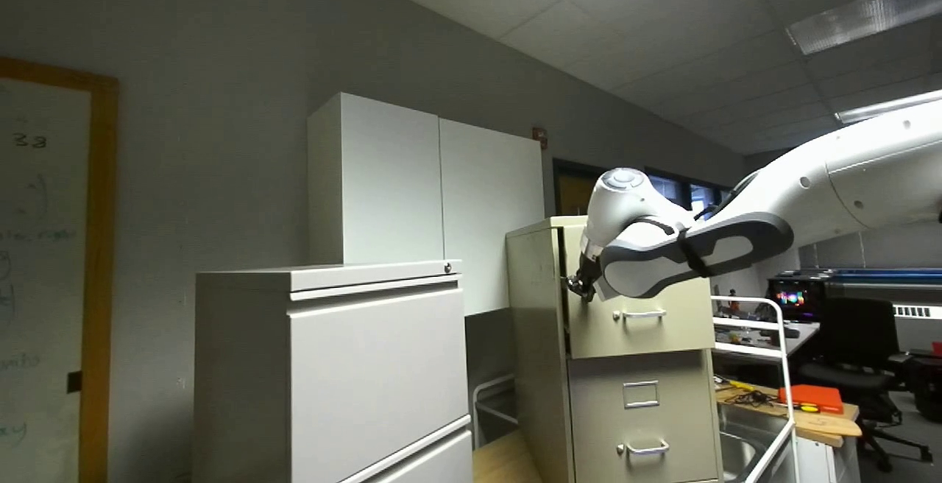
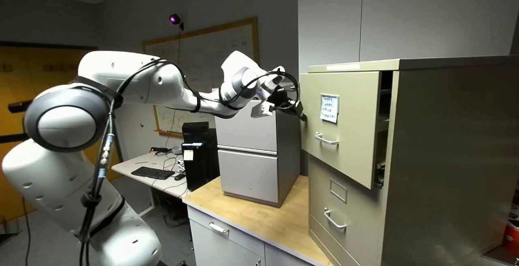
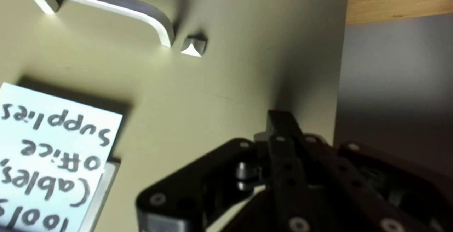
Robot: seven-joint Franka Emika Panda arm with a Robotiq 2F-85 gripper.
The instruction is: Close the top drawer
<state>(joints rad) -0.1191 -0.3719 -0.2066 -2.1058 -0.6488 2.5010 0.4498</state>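
The top drawer is the tan front of the beige filing cabinet, seen in both exterior views (image 1: 655,336) (image 2: 352,124). It stands partly pulled out, with a dark gap along its side in an exterior view. It fills much of the wrist view (image 3: 219,104), with its metal handle (image 3: 106,4), a small lock knob (image 3: 194,46) and a handwritten label (image 3: 53,161). My gripper (image 3: 281,115) is shut and empty. Its fingertips point at the drawer front near one side edge, also in both exterior views (image 1: 580,288) (image 2: 303,116). Whether they touch the front is unclear.
A pale grey cabinet (image 1: 379,372) stands beside the filing cabinet on a wooden counter (image 2: 251,217). White wall cabinets (image 1: 486,203) hang behind. A lower drawer (image 2: 336,201) with a metal handle sits under the top one. A white rail (image 1: 780,365) stands beside the cabinet.
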